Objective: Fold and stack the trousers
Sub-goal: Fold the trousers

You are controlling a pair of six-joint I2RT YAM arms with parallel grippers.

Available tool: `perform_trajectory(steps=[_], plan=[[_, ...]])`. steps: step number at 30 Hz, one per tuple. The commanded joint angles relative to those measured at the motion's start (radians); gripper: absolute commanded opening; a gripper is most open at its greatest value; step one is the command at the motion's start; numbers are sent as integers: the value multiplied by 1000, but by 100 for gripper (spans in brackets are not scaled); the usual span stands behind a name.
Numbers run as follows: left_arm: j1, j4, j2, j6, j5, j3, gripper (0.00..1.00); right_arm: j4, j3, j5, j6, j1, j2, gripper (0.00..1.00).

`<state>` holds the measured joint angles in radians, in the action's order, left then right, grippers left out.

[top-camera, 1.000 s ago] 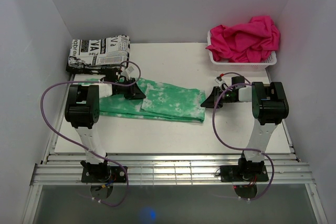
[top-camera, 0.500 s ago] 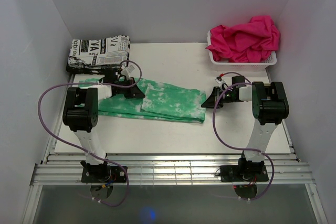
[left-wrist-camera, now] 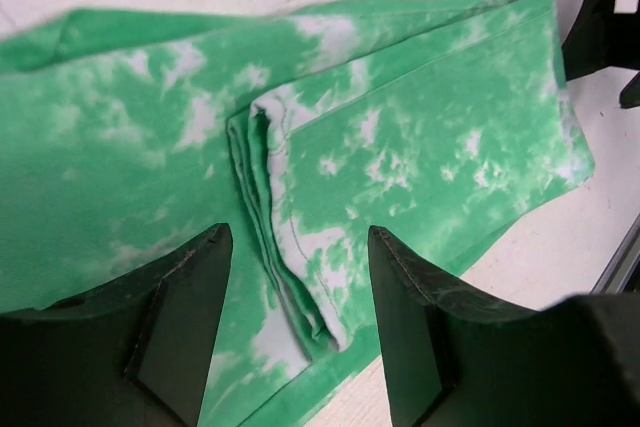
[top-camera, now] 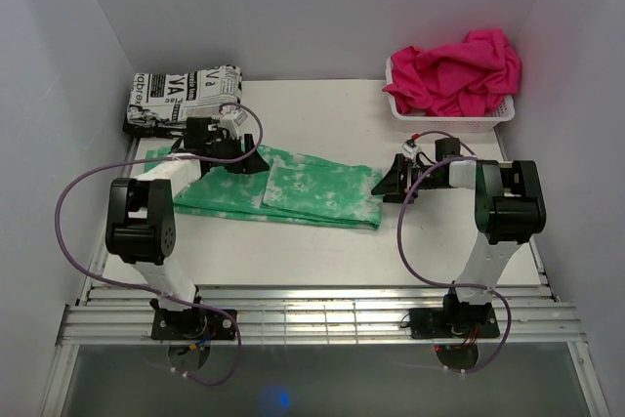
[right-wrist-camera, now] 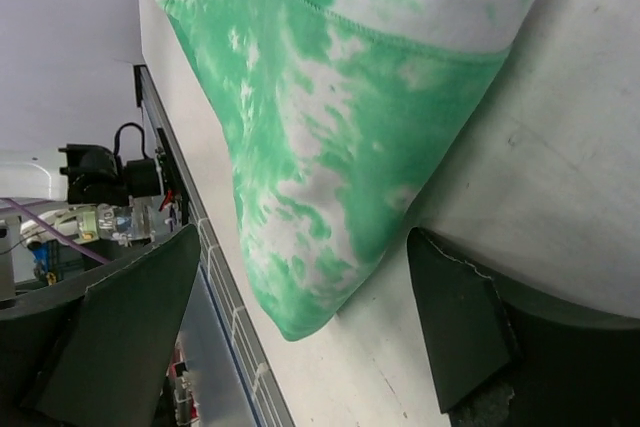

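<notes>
Left claw (left-wrist-camera: 297, 247) hangs spread over the trousers (left-wrist-camera: 420, 147), grasping nothing. Its fingers straddle the short folded edge running across the trousers' middle, likely placed there to pinch that edge for another fold. Right claw (right-wrist-camera: 300, 247) is also spread wide and empty, just beside the trousers' right end, with a corner of the cloth between its fingers. I judge it is lined up for a matching pinch. Can't tell if either claw's tips touch the cloth.

Trousers lie flat on the desk (top-camera: 322, 241), partly folded: the right part is doubled over, the left part a wider layer. Folded newsprint cloth (top-camera: 186, 97) sits beyond the trousers' left end, probably the stack to join. Pink cloth (top-camera: 454, 70) in a white basket (top-camera: 449, 122) sits beyond the trousers' right end, well apart. Folding looks about midway; stacking not yet done.
</notes>
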<state>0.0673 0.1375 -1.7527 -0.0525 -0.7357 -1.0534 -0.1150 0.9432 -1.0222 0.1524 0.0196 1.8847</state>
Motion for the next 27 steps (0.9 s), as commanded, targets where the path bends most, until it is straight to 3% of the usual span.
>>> perform_trajectory(steps=[1, 6, 15, 18, 19, 22, 27], plan=[[-4, 5, 94, 49, -25, 21, 67, -46, -66, 73, -22, -6, -3, 91], [21, -18, 78, 2, -182, 43, 64, 26, -112, 31, 10, -1, 62, 87], [28, -169, -70, -159, -197, 145, 57, -141, -139, 8, -143, 5, 102, 84], [29, -176, -100, -185, -142, 139, 56, -117, -158, 7, -142, 16, 99, 68], [26, -165, -116, -188, -127, 138, 56, -114, -155, 8, -146, 19, 99, 48], [22, -148, -120, -191, -99, 136, 56, -143, -124, 11, -190, 14, 94, 8], [22, -96, -87, -150, -108, 133, 57, -248, -106, 65, -296, -55, -11, 8]])
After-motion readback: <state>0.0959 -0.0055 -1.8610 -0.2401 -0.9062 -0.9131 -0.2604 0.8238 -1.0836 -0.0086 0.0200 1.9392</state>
